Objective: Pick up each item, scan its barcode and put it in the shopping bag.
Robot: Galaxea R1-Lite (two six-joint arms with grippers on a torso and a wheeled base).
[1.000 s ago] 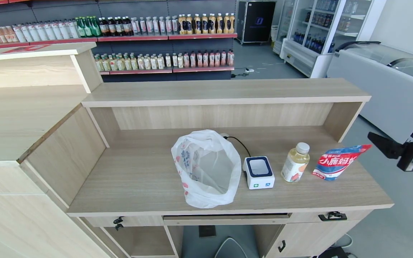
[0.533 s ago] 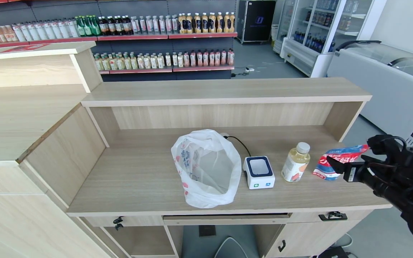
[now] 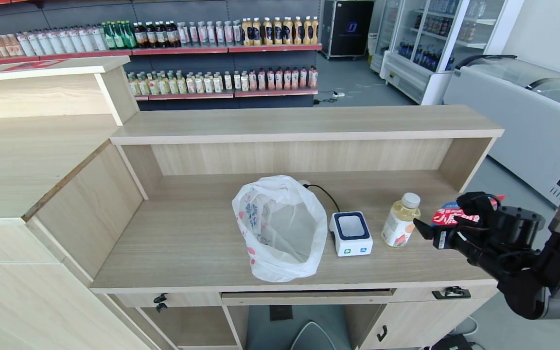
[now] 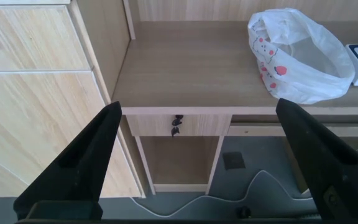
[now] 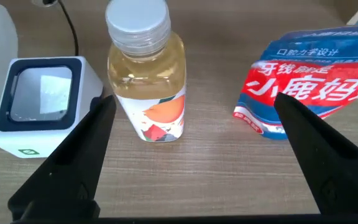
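Counts: one white plastic shopping bag (image 3: 280, 228) printed with red motifs; one white square barcode scanner (image 3: 350, 234) with a dark-framed window; one clear plastic bottle (image 3: 400, 221) of pale yellow liquid with a white cap; one red-and-blue foil pouch (image 5: 316, 81); two tools, the left gripper (image 4: 197, 106) and the right gripper (image 5: 192, 106).
Support: all four things rest on the light wooden counter (image 3: 187, 243). From the robot's left they are ordered shopping bag, barcode scanner, bottle, pouch. A black cable (image 3: 321, 192) runs from the scanner to behind the bag.
Right arm: extends from the robot's right over the counter's right end, wrist pointing toward the bottle and the pouch.
Right tool state: jaws spread wide, holding nothing.
Bottle and pouch relative to right tool: both show between its fingers, the upright bottle nearer one finger, the pouch nearer the other.
Left arm: hangs low, off the counter's left front.
Left tool state: jaws spread wide, holding nothing; it faces the counter's front edge and a drawer (image 4: 179, 124), well apart from the shopping bag.
Bag mouth: open toward the robot, with the scanner just beside it.
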